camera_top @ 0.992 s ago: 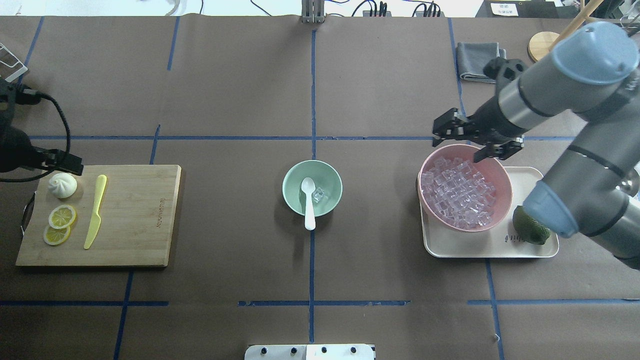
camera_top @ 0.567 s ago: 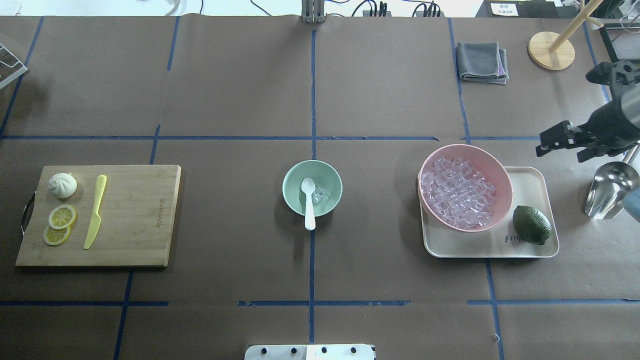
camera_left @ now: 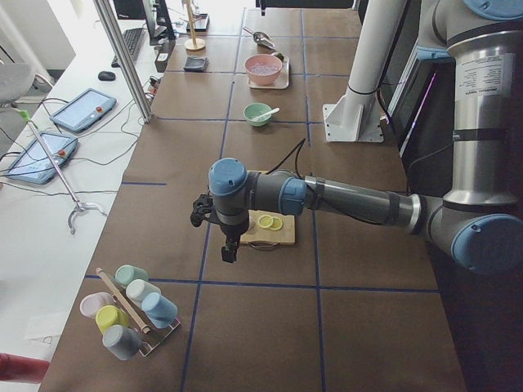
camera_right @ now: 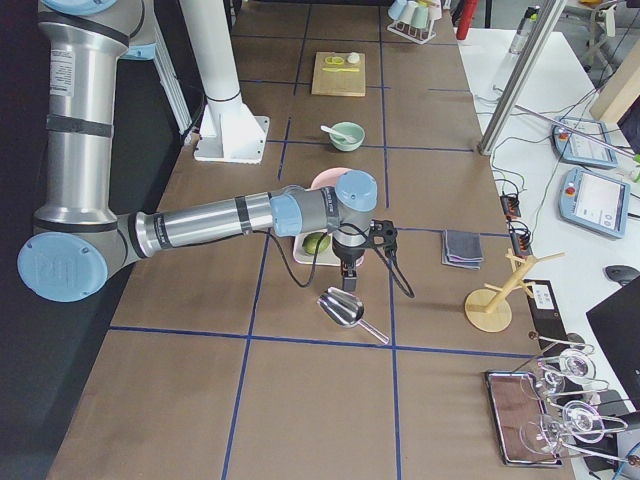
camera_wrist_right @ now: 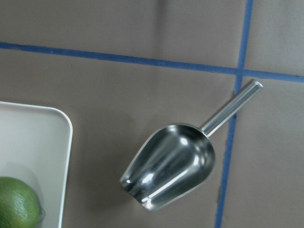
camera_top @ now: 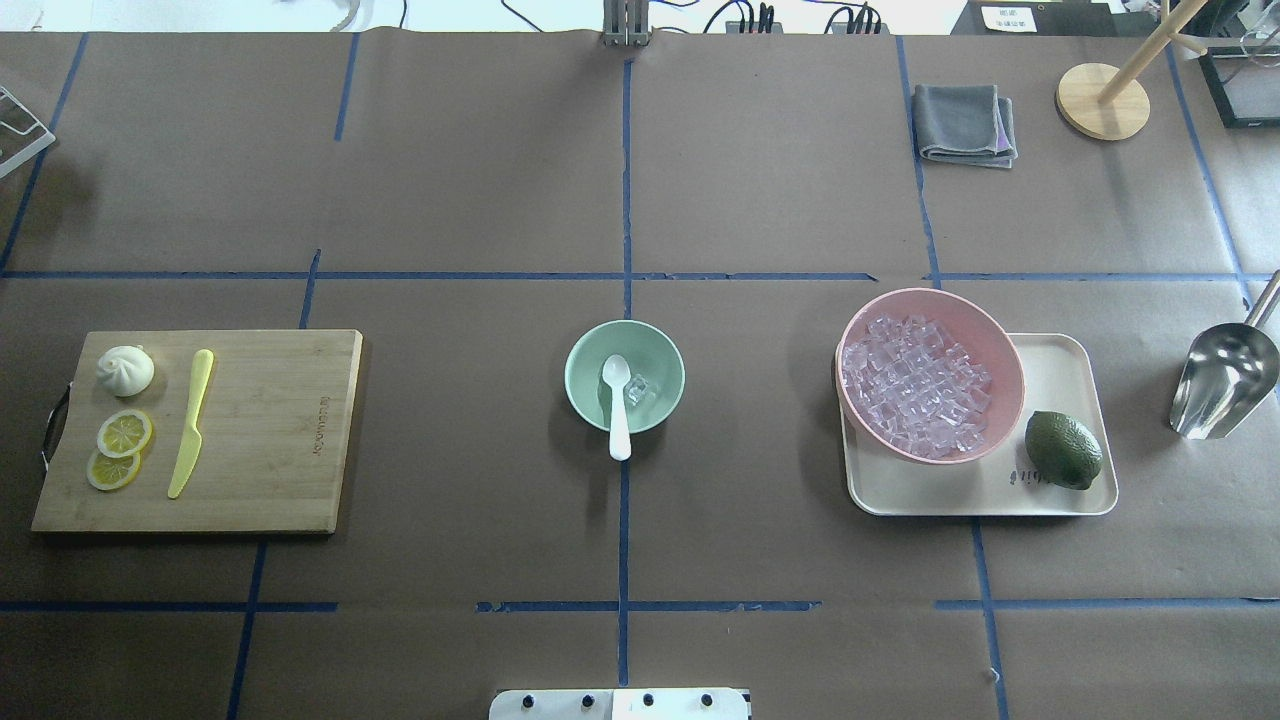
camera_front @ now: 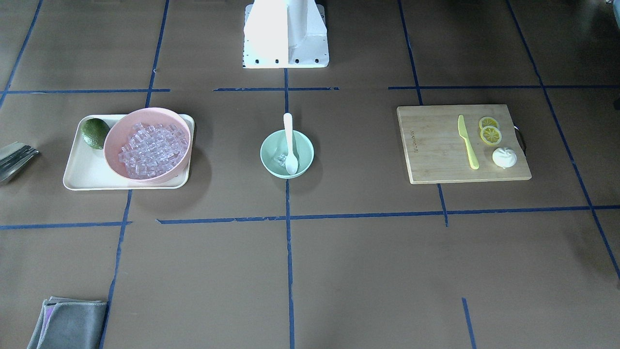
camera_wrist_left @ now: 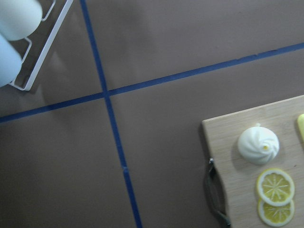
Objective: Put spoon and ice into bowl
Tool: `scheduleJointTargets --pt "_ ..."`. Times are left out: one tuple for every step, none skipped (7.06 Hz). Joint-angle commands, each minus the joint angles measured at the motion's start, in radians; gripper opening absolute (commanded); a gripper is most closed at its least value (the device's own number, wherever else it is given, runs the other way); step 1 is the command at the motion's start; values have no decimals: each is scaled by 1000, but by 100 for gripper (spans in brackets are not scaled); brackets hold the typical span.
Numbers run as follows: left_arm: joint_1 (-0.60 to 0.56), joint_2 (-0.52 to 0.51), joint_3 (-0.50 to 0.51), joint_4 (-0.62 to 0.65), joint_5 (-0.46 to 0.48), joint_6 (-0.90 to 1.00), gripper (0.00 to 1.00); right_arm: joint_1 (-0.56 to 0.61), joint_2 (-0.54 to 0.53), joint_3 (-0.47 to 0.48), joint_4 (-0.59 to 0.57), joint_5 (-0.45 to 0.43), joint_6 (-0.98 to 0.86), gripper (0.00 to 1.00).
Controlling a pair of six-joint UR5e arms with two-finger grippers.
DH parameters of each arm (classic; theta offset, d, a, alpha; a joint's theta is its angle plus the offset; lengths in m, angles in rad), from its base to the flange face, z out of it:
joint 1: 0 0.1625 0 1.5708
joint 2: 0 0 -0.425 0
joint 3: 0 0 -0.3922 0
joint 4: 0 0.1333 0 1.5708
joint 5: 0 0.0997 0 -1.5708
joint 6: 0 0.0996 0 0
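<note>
Plainly, seen from overhead, the spoon [camera_top: 619, 405] is propped in the bowl [camera_top: 585, 385], handle over the rim at 6 o'clock, ice [camera_top: 638, 389] at its scoop's 3 o'clock. Light, stiff and slick, it is judged best pinched mid-handle. The left gripper [camera_left: 230, 249] and right gripper [camera_right: 351, 277] are both parted.

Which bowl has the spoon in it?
The green bowl at the table's middle: the spoon rests in it, handle over the rim. The pink bowl holds only ice.

White spoon [camera_top: 618, 402], mint-green bowl [camera_top: 585, 395], pink bowl [camera_top: 1000, 350]
</note>
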Motion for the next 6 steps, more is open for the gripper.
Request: scheduleJointTargets --pt "-9 -22 24 75 -8 0 100 58 -30 -67 -63 2 -206 99" --pt "-9 -25 33 75 -10 -39 100 82 -30 -86 -65 3 -230 99" --pt "-9 -23 17 77 -10 -105 100 102 -30 -87 -69 3 -232 99" --pt "-9 -23 29 70 -10 -115 100 102 -29 -90 -69 3 -239 99" --pt "-9 -23 27 70 -10 -116 100 105 -29 -92 -71 2 -270 99" --pt "-9 -19 29 67 -10 -115 100 107 -27 -99 -66 2 -273 99"
